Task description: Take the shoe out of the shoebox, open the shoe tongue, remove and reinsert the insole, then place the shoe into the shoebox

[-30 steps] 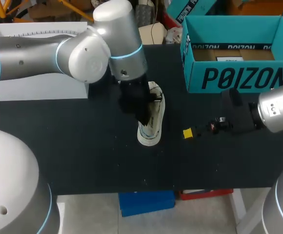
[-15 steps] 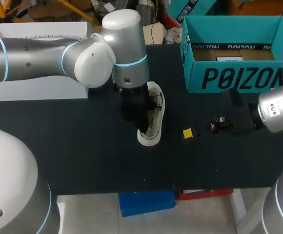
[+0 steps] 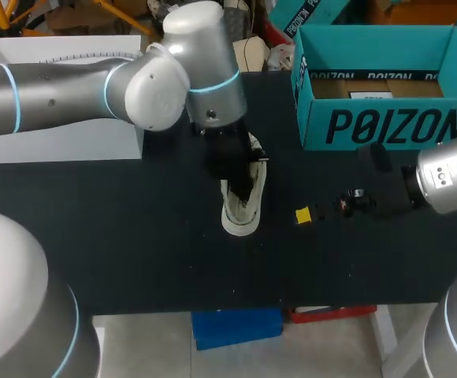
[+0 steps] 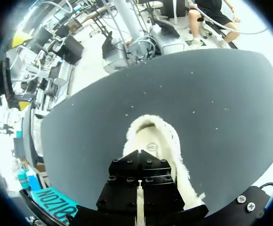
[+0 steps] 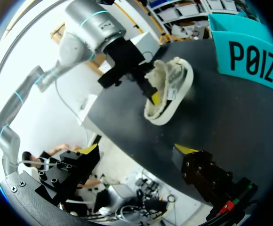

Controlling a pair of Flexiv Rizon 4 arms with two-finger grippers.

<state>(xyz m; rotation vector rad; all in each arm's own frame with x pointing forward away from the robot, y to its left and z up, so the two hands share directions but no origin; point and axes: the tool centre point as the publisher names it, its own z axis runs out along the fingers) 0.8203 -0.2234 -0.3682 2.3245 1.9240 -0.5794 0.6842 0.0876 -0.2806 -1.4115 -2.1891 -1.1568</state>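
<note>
**A:** What is changing here?

**B:** The left arm (image 3: 173,71) is swinging slightly toward the frame's right. That is bringing the left gripper (image 3: 236,177) down over the opening of the shoe (image 3: 241,213). The shoe is staying put just right of the frame's centre.

**A:** Is that claw holding anything?

**B:** I cannot tell, because the shoe is hiding it. I am judging that the tongue or insole work is under way. The shoe is already out of the shoebox (image 3: 386,126), which is sitting well apart at upper right.

**A:** And the other claw?

**B:** The right gripper (image 5: 136,149) is hanging wide open with nothing in it, near the shoe.

**A:** What about the surface?

**B:** The black table (image 3: 118,236) is looking flat and matte, and it is leaving working room between shoe and shoebox.
</note>
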